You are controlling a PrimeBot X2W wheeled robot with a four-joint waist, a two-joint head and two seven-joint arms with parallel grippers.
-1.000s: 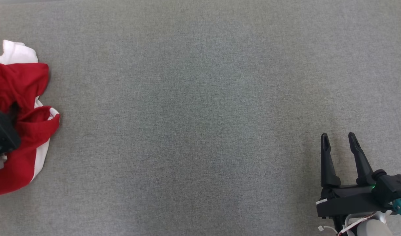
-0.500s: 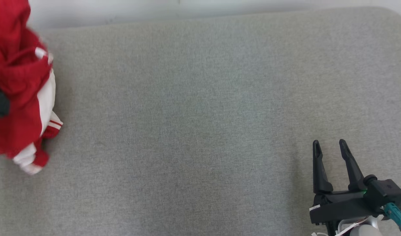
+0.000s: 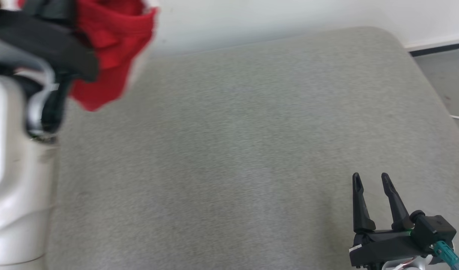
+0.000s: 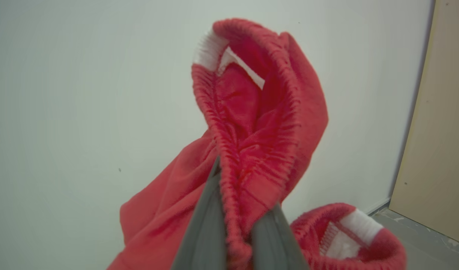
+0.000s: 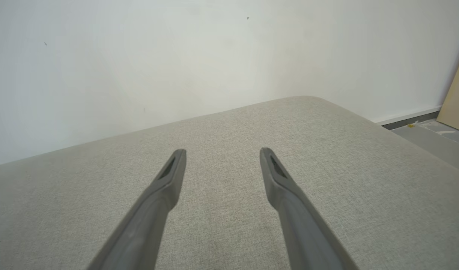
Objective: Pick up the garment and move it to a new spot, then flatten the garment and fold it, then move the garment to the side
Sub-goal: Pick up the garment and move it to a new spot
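The left pincer (image 4: pixel 244 187) is clenched on the elastic waistband (image 4: pixel 214 108) of the red garment (image 4: pixel 165 195), holding it in the air at the upper left of the head view. Below spreads the gray tabletop (image 3: pixel 229 157). The right pincer (image 3: pixel 370 180) stands released and empty at the lower right.

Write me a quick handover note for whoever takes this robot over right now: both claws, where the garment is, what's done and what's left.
Left claw: shut on the garment, pinching its gathered red edge.
Right claw: open, holding nothing, over the near right part of the grey cushion.
The garment, red with white trim, is held up in the air at the far left.
Done: garment picked up.
Left: set it down at a new spot, flatten it, fold it, move it to the side.
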